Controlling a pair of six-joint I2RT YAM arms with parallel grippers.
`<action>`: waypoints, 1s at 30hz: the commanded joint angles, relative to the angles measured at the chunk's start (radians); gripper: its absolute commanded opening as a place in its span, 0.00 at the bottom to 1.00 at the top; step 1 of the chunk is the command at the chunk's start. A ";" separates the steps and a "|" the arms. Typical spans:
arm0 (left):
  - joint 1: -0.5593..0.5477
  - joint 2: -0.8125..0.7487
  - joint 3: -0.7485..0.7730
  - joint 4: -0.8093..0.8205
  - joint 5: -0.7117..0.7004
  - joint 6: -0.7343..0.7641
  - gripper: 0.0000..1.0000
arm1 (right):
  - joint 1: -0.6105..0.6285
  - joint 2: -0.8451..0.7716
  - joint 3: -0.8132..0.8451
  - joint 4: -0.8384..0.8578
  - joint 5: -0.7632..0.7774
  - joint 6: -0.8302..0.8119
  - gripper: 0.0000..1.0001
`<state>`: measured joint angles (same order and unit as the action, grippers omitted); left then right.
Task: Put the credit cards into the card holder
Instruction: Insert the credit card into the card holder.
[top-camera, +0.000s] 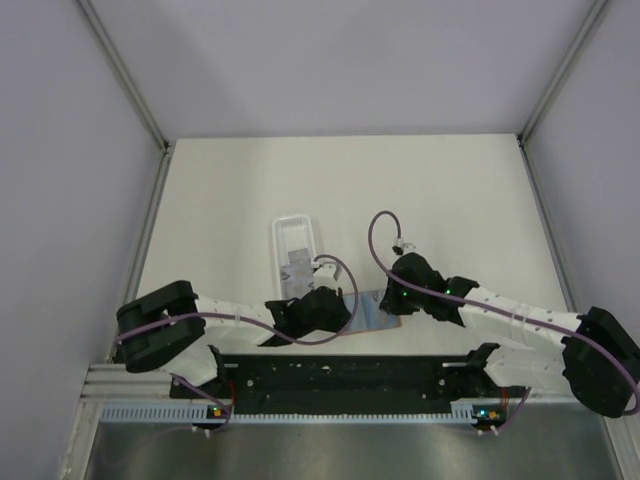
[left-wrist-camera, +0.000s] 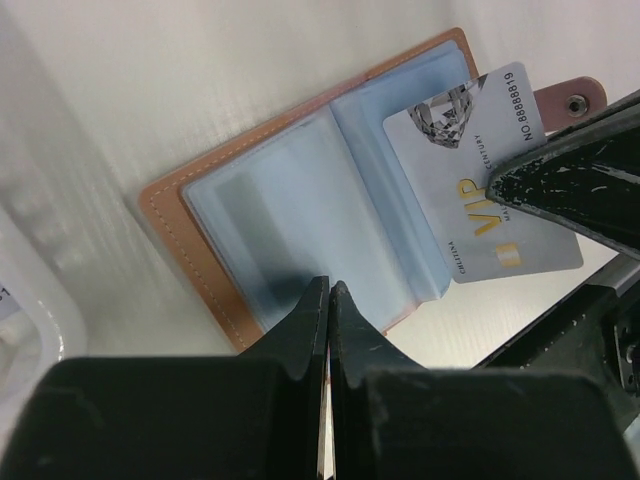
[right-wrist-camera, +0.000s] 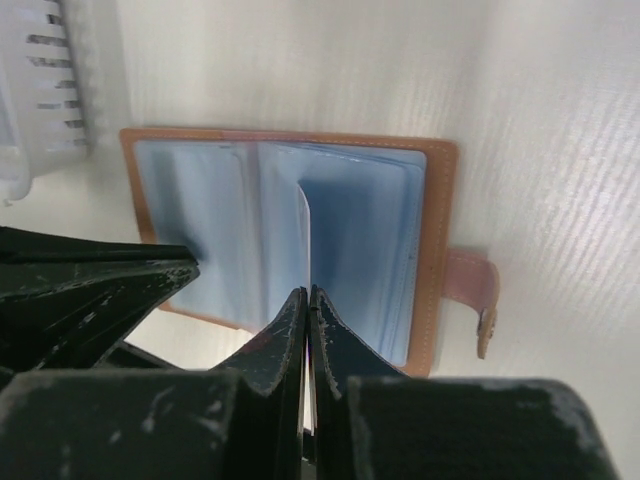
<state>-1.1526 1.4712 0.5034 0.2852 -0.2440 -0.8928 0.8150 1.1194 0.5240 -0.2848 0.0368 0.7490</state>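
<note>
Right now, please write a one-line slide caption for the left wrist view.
Left gripper on the open card holder; right gripper holds a credit card at its pocket.

A white plastic tray (top-camera: 276, 245) lies lengthwise on the off-white surface (top-camera: 450, 190), a little left of middle. Pale grey walls (top-camera: 330, 60) enclose three sides.

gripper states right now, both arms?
Left gripper: closed, empty, tips on the open card holder.
Right gripper: closed on a credit card.
</note>
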 joint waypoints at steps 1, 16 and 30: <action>0.002 0.020 -0.014 0.035 0.014 -0.023 0.00 | 0.000 0.023 0.044 -0.111 0.116 -0.043 0.00; 0.002 -0.066 -0.069 -0.018 -0.012 -0.023 0.00 | 0.001 -0.158 0.013 0.013 0.068 -0.059 0.00; 0.002 -0.138 -0.097 -0.060 -0.043 -0.026 0.00 | 0.001 -0.049 -0.090 0.276 -0.112 -0.011 0.00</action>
<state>-1.1526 1.3460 0.4183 0.2234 -0.2703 -0.9211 0.8154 1.0538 0.4431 -0.1322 -0.0338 0.7261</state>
